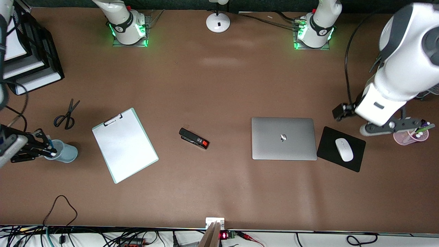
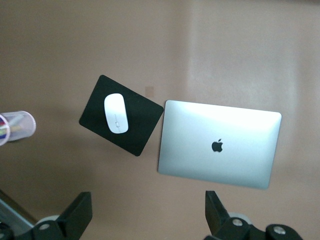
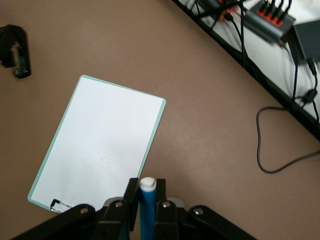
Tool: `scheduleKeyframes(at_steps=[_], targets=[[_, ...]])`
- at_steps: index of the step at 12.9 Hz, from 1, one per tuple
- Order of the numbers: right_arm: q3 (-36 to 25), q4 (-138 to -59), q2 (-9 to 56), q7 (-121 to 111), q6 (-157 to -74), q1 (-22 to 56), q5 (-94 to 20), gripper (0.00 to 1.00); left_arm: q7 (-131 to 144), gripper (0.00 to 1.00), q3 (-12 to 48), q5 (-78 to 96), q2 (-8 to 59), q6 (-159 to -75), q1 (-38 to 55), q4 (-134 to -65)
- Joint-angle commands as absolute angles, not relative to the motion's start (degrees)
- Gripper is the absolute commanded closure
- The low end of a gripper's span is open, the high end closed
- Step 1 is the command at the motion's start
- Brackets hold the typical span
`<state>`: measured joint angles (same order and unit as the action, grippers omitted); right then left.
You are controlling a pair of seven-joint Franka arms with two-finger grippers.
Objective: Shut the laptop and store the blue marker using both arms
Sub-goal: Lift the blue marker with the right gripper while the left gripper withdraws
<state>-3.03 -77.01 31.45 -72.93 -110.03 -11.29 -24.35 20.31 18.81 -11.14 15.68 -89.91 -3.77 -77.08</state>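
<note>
The laptop [image 1: 283, 138] lies shut on the table, its silver lid with the dark logo facing up; the left wrist view shows the laptop [image 2: 220, 145] from above. My left gripper [image 1: 394, 127] hangs open and empty over the table beside a pink cup, toward the left arm's end; its fingers [image 2: 80, 212] stand wide apart. The blue marker [image 3: 147, 210], white tip outward, stands upright between the fingers of my right gripper [image 3: 146, 187], which is shut on it. That right gripper [image 1: 49, 149] is over a light-blue cup [image 1: 67, 153] at the right arm's end.
A clipboard [image 1: 124, 145] and a black stapler [image 1: 193, 138] lie between cup and laptop, and scissors lie near the light-blue cup. A black mouse pad [image 1: 356, 161] with a white mouse [image 1: 344, 149] lies beside the laptop. A pink cup [image 1: 410, 137] holds markers. Black trays [image 1: 34, 58] stand at the right arm's end.
</note>
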Motion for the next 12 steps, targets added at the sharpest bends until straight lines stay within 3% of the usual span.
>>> scheduleKeyframes(at_steps=[1,8,12], targets=[[-2.3,-77.2,30.5,-83.4,-107.6,-14.4,-29.5,0.98,13.7,0.00,19.2,-6.7,11.1,-87.7,-7.3,-79.0],[-2.3,-77.2,31.2,-115.0,-101.1,-21.1,-45.2,0.98,10.6,0.00,19.2,-2.0,1.2,-86.7,-8.5,-86.9],[-2.3,-77.2,33.0,-122.6,-93.5,-23.5,-46.7,0.98,9.5,0.00,19.1,-1.7,-0.4,-86.0,-8.5,-88.1]])
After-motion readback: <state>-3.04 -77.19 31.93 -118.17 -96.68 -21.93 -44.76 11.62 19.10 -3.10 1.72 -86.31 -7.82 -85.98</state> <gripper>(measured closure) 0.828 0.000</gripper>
